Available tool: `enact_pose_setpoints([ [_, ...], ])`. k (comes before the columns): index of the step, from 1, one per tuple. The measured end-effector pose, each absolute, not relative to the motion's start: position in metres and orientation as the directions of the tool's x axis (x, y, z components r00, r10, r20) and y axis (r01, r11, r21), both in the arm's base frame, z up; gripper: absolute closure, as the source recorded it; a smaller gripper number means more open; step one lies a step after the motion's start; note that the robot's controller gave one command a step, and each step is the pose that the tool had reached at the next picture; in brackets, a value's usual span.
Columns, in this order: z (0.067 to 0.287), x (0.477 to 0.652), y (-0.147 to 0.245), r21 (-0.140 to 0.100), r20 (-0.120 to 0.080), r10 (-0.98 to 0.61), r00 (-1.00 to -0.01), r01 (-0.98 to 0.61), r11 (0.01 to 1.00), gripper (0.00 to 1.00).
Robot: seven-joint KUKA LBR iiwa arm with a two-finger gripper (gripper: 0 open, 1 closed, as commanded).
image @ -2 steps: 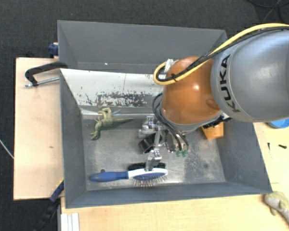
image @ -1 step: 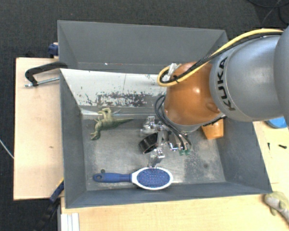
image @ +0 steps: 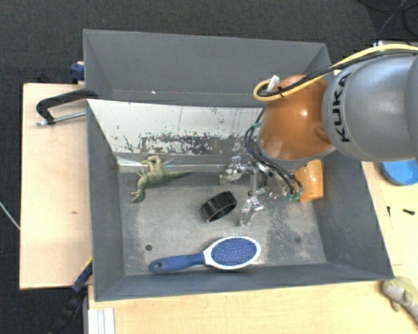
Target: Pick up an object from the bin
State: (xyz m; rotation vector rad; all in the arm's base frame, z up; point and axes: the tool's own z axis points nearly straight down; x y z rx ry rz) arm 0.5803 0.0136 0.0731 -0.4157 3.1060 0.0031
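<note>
A small black curved piece (image: pixel 218 206) lies on the floor of the bin (image: pixel 104 207), just left of the gripper (image: pixel 242 192) and slightly nearer the camera, close beside the gripper's lower fingertip; whether they touch cannot be made out. The gripper hangs low over the floor with its two metal fingers spread apart and nothing between them. Further left of it lies a green toy lizard (image: pixel 153 174); below it, near the front wall, a blue hairbrush (image: pixel 216 254).
</note>
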Motion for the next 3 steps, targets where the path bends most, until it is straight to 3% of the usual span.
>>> enact_pose_setpoints([
  [1,0.074,0.561,0.076,-0.002,-0.01,-0.473,-0.881,-0.473,0.881,0.0],
  [2,0.076,0.563,0.076,-0.003,-0.019,-0.469,-0.883,-0.469,0.883,1.0],
  [3,0.263,0.58,0.069,-0.007,-0.013,-0.637,-0.771,-0.637,0.771,1.0],
])
